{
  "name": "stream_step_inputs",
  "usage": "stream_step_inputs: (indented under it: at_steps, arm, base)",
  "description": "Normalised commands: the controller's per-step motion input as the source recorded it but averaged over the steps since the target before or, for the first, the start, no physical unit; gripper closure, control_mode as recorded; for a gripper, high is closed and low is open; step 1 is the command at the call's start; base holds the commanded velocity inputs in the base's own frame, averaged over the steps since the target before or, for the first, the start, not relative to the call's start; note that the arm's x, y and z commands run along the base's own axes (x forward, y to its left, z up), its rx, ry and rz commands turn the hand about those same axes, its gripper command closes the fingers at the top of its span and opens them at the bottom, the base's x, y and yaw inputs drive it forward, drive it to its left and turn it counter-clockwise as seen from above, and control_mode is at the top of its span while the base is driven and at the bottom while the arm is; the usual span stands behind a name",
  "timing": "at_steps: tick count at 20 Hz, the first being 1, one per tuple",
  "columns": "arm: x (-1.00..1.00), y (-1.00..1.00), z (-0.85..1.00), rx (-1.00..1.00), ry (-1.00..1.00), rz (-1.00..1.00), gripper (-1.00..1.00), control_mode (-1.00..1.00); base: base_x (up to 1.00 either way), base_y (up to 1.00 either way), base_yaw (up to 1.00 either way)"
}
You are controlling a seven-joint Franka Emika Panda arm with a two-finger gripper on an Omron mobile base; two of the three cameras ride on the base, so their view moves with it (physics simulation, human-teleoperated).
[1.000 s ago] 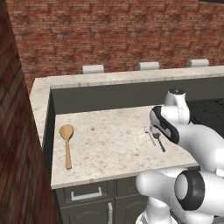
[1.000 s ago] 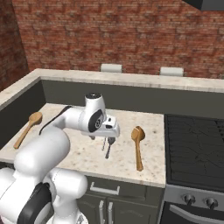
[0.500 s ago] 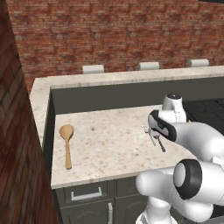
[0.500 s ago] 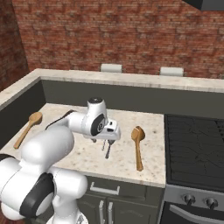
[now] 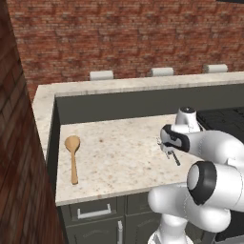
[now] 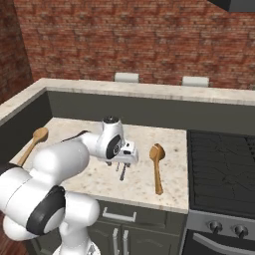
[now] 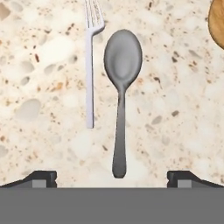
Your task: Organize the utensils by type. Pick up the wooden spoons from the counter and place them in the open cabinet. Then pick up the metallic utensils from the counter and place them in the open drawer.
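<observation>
The end effector [image 7: 112, 177] hangs over the worktop [image 7: 48, 131] with its jaws spread wide and nothing between them, apparently squared up for a pick. The dark-grey metal spoon [image 7: 121, 92] lies centred between the fingertips, the silver fork [image 7: 90, 65] just beside it. Both wooden spoons [image 6: 157, 167] [image 6: 33, 145] lie flat on the worktop, well apart, none stowed yet.

Two wooden spoons [image 6: 157, 167] [image 6: 33, 145] on the counter [image 6: 144, 187] (pincer [image 6: 122, 163] between)
</observation>
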Motion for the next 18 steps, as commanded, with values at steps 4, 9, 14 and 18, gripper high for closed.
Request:
stream_step_inputs:
  at_steps: [4, 9, 14, 18]
  arm:
    - [0.06, -0.09, -0.23, 0.02, 0.0, 0.0, -1.0, -1.0]
    - [0.01, -0.1, -0.21, 0.03, 0.0, 0.0, -1.0, -1.0]
    - [0.0, -0.03, -0.28, 0.01, 0.0, 0.0, -1.0, -1.0]
    - [0.02, 0.0, -0.37, 0.0, 0.0, 0.0, -1.0, -1.0]
  base:
    - [0.0, 0.0, 0.0]
    - [0.0, 0.0, 0.0]
    - [0.0, 0.0, 0.0]
    - [0.0, 0.0, 0.0]
